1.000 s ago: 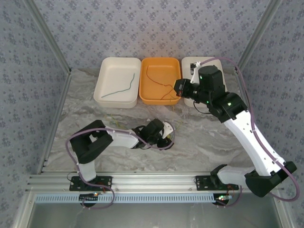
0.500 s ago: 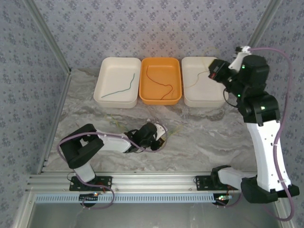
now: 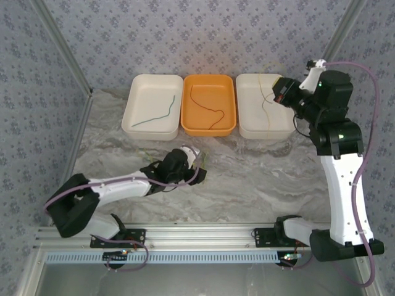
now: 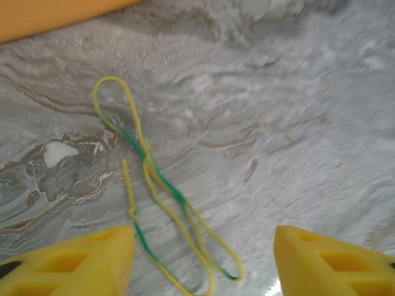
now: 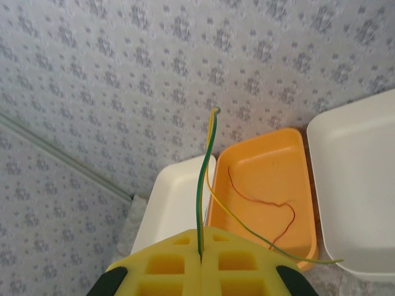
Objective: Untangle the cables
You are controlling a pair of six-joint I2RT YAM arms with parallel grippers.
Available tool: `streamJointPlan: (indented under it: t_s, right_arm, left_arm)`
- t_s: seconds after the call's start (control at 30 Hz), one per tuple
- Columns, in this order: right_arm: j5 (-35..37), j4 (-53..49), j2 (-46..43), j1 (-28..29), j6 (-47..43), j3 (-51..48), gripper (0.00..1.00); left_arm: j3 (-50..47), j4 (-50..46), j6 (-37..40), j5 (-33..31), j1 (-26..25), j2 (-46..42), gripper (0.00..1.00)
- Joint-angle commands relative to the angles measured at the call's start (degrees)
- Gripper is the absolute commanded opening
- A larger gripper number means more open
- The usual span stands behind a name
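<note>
My right gripper is raised over the right white tray and shut on a thin yellow-green cable that dangles into it. The right wrist view has that cable rising from the closed pads. A dark red cable lies in the orange tray, and a dark green cable lies in the left white tray. My left gripper is open, low over the table. A looped yellow and green cable lies on the marble between its fingers.
The three trays stand in a row along the back of the marble table. Patterned walls close in the back and both sides. An aluminium rail runs along the near edge.
My right arm swung from the orange tray to the right tray, carrying the yellow-green cable, which now hangs straighter. My left arm stretched out and its gripper moved left and toward the trays.
</note>
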Motion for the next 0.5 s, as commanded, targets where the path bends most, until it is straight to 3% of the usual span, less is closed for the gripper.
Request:
streamJointPlan:
  t_s: [0.0,0.17,0.23,0.47]
  right_arm:
    - [-5.1,4.7,-3.0,1.3,-3.7,-4.9,0.0]
    - [-10.5,7.4,-4.1,2.7,-10.6,-10.5,0.0]
    - [-12.2,8.5,-4.0,3.7,-12.4,-12.4,0.0]
    - [-12.3,13.5,-4.1,10.7,-19.6,-19.1,0.0]
  left_arm:
    - [2.0,-2.9,-1.0,1.7,-0.2,-5.6,0.66]
    - [8.1,-8.8,-5.6,1.3,1.8,-11.1,0.8]
    - [11.6,-10.9,-9.5,2.8,3.8,-11.7,0.8]
    - [23.5,-16.4,-34.5,9.7,13.7,-8.2,0.75]
